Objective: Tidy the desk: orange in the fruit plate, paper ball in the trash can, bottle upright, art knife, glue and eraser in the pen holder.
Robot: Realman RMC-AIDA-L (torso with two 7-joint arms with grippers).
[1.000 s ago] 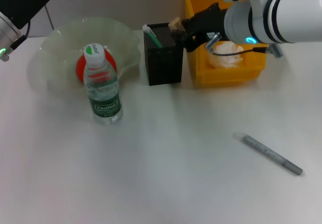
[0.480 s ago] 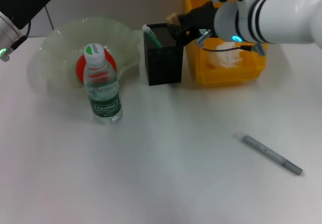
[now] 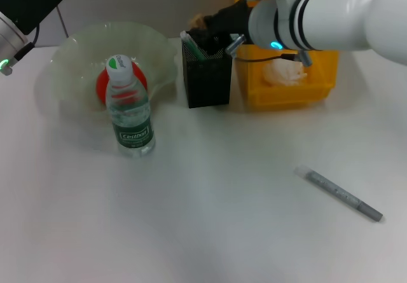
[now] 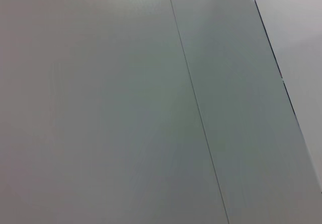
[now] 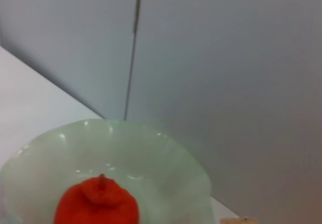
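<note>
The white table (image 3: 210, 232) is mostly bare across its near half, with wide free room in front of the objects lined up along the far side. The only thing out there is a grey pen-like stick (image 3: 339, 194), probably the art knife, lying flat toward the near right, well apart from everything else.

The right gripper (image 3: 213, 23) hovers over the back rim of the black mesh pen holder (image 3: 206, 79), its jaws closed on a small pale piece, seemingly the eraser (image 3: 198, 21), held just above the holder's opening. A green-tipped item (image 3: 191, 45) leans inside the holder at its left corner.

Just right of the holder, touching or nearly so, stands the yellow bin (image 3: 289, 86) with the white paper ball (image 3: 283, 72) inside it. Left of the holder sits the pale green fruit plate (image 3: 70, 54), with the orange (image 3: 105, 86) in it; the right wrist view shows the same plate (image 5: 166, 158) and orange (image 5: 95, 204). The water bottle (image 3: 129, 108) stands upright at the plate's near edge, in front of the orange.

The left arm (image 3: 28, 3) is parked at the far left corner; I cannot tell how its jaws stand.
</note>
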